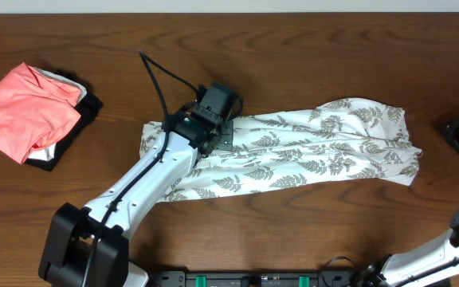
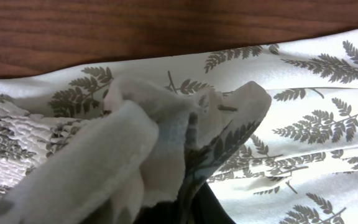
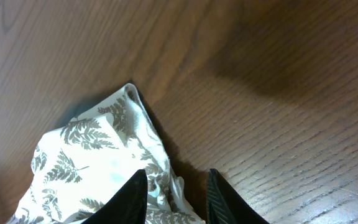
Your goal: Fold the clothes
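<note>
The fern-print dress (image 1: 317, 155) lies long and flat across the middle of the wooden counter (image 1: 293, 48). The left tool (image 1: 223, 134) is pinched tight on a bunch of its thin cloth, close to one end. To fold well, it should lift only a little and carry that end over the rest, with the edges lined up. The right tool (image 3: 177, 179) waits near the other end, its 2 fingers a little apart, holding nothing. It could pin that corner down. The pink garment (image 1: 26, 112), far off, is not part of this.
</note>
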You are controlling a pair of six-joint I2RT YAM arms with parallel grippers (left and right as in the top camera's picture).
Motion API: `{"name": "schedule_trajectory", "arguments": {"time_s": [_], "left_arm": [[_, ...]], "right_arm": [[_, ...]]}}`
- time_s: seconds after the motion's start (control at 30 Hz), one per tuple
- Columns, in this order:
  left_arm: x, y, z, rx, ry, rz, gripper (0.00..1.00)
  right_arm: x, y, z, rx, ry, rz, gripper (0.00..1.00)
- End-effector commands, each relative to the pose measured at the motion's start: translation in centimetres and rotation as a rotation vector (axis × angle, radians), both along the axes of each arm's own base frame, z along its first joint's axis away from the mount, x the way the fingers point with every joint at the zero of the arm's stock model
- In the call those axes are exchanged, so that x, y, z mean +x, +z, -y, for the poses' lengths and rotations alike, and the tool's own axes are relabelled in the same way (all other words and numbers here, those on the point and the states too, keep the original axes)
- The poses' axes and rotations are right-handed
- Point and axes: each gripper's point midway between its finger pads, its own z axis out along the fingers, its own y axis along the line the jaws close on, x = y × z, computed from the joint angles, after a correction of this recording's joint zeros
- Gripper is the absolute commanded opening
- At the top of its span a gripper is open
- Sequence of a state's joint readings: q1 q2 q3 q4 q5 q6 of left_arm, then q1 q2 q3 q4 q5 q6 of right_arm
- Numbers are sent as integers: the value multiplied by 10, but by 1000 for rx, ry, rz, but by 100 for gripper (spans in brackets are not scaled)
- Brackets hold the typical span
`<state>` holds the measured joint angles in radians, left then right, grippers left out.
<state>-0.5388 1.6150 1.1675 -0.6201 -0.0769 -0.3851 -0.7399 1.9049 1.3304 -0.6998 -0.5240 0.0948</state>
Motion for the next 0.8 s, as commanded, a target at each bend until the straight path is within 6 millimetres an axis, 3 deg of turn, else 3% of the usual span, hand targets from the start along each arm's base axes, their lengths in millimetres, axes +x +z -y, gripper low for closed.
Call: {"name": "schedule_trajectory", "arguments": {"time_s": [0.0, 0.13, 0.27, 0.4, 0.77], "left_arm": [[3, 5, 7, -28, 3, 6, 10], [3, 5, 6, -27, 3, 3, 13], [1, 4, 11, -49, -8, -9, 33], [-2, 4, 14, -66, -19, -23, 43], [-2, 4, 14, -66, -18, -26, 44]], "right_arm": [[2, 5, -6, 10, 8, 13, 29], [2, 5, -6, 10, 8, 13, 29], [2, 5, -6, 10, 8, 13, 30], [2, 5, -6, 10, 8, 13, 30], [2, 5, -6, 10, 8, 13, 29]]}}
